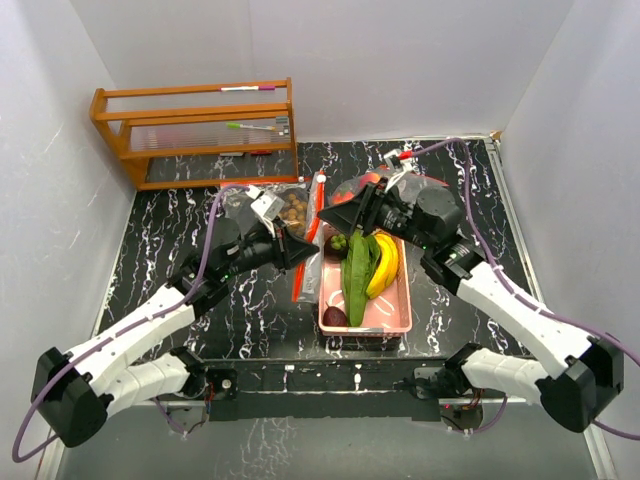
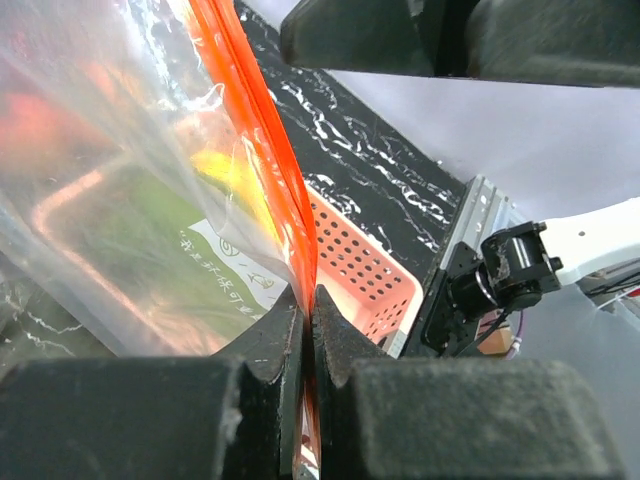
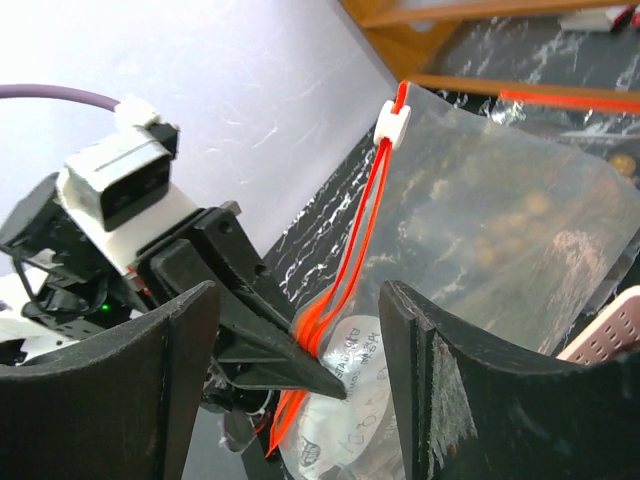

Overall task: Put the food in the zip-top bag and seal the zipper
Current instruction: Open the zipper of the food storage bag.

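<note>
A clear zip-top bag (image 1: 290, 205) with an orange zipper strip (image 1: 316, 212) lies left of the pink basket (image 1: 403, 312). A tan longan bunch (image 1: 294, 211) is in another bag behind it. My left gripper (image 1: 306, 250) is shut on the orange zipper strip (image 2: 300, 262) at the bag's near end. My right gripper (image 1: 326, 217) is open, its jaws on either side of the zipper (image 3: 352, 262). The white slider (image 3: 392, 122) sits at the far end. Yellow bananas (image 1: 385, 262), leafy greens (image 1: 357, 265) and a dark purple fruit (image 1: 335, 317) lie in the basket.
A wooden rack (image 1: 195, 130) with pens stands at the back left. Something red (image 1: 366, 182) shows behind my right gripper. White walls close in the black marbled table (image 1: 160, 230) on three sides. The basket's perforated wall (image 2: 360, 270) is right beside my left gripper.
</note>
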